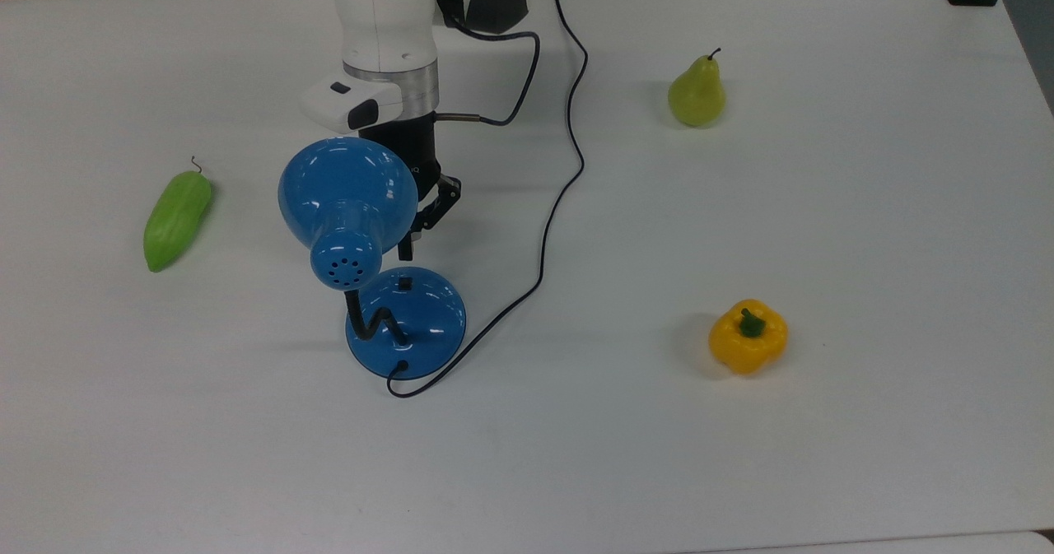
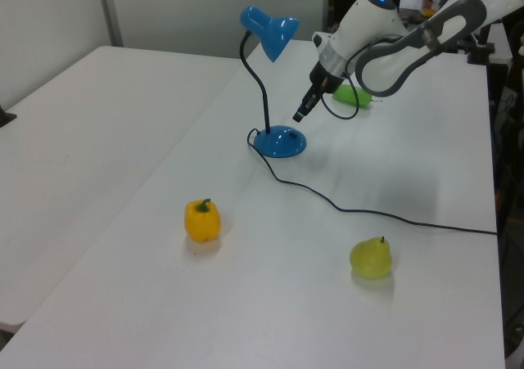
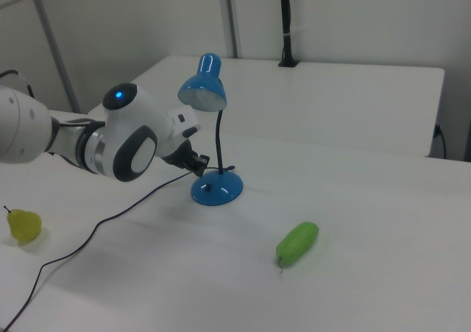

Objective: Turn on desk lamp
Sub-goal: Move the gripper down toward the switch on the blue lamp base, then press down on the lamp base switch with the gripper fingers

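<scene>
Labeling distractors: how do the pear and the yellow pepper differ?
Colour: the pear is yellow-green, the pepper bright yellow.
Shape: the pear tapers to a narrow neck; the pepper is squat and lobed.
Stem: the pear's is thin and dark, the pepper's thick and green.
Place: in the top view the pear sits nearer the upper edge, the pepper lower down.
Both stand stem-up on the table, apart from the lamp.

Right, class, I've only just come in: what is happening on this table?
A robot arm is reaching its claw down toward the blue desk lamp, aiming at the small black switch on the round base. The tip hangs just short of the base, not yet on the switch, and the lamp looks unlit. A yellow pepper, a pear and a green vegetable lie apart on the white table, untouched.
</scene>
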`<state>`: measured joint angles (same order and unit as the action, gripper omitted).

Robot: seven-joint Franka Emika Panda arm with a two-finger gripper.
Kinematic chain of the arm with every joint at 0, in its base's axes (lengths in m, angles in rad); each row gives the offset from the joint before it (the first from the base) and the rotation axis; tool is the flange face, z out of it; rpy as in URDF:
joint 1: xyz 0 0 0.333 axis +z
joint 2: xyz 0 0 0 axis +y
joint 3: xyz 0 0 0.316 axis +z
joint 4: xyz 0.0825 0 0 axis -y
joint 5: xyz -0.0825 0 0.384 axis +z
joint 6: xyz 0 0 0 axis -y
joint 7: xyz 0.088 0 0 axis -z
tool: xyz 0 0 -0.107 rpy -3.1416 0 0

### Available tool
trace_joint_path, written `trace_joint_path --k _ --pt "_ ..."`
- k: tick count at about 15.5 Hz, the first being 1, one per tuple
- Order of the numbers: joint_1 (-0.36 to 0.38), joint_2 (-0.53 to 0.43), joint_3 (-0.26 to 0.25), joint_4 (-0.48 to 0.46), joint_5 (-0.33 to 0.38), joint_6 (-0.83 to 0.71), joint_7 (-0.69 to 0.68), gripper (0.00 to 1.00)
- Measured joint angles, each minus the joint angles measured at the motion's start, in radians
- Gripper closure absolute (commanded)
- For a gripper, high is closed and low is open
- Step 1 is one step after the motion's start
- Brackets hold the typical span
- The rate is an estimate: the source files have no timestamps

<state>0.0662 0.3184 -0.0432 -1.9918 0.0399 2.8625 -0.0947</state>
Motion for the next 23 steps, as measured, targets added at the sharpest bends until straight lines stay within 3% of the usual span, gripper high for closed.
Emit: trace_joint_path --k 6,23 --pt "-0.012 0.021 0.000 -0.059 0.000 0.120 0.001 1.00" --pt "-0.012 0.087 0.000 -0.018 0.000 0.182 0.001 1.00"
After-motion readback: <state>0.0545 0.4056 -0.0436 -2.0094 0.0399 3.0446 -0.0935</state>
